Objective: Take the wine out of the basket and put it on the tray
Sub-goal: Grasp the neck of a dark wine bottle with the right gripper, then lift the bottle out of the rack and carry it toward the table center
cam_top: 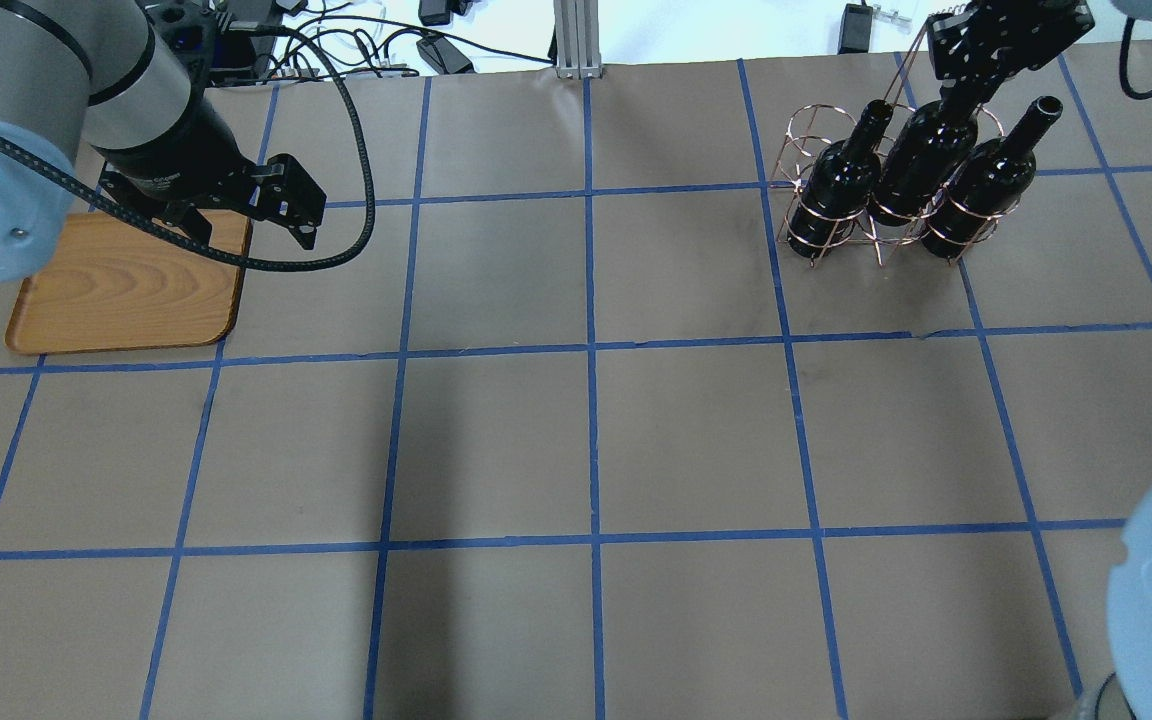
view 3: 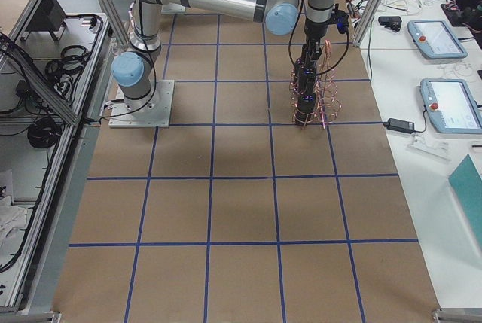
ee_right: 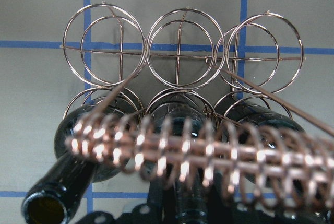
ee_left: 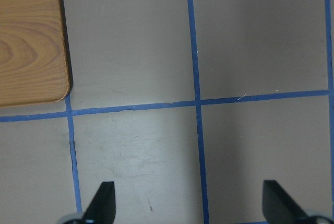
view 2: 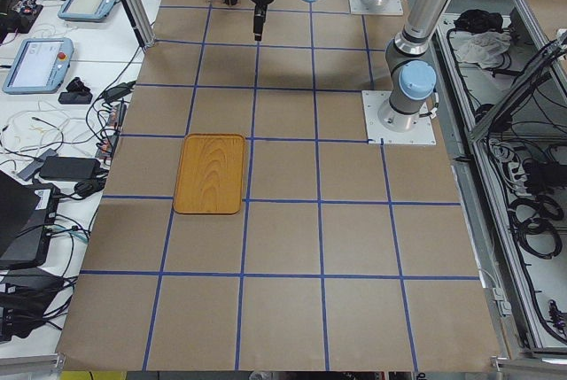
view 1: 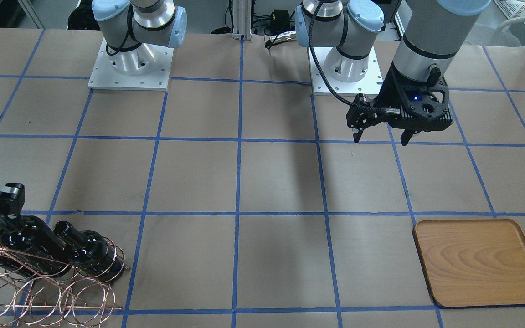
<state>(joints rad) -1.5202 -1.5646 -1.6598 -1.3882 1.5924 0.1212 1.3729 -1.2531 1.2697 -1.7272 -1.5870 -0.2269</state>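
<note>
Three glossy black wine bottles stand in one row of the copper wire basket [cam_top: 804, 132] at the far right. My right gripper [cam_top: 963, 82] is over the basket and shut on the neck of the middle wine bottle [cam_top: 921, 160], which still sits in its ring. In the right wrist view the twisted handle [ee_right: 209, 153] crosses in front of the bottles. The wooden tray [cam_top: 126, 290] lies empty at the far left. My left gripper [cam_top: 256, 238] hovers open and empty above the table by the tray's right edge; its fingertips [ee_left: 102, 203] show in the left wrist view.
Two more bottles [cam_top: 841, 185] [cam_top: 986, 185] flank the held one closely. The basket's other row of rings [ee_right: 180, 46] is empty. Brown paper with blue tape lines covers the table between basket and tray [view 1: 479, 262]. Both arm bases [view 1: 130, 64] stand at the robot's side.
</note>
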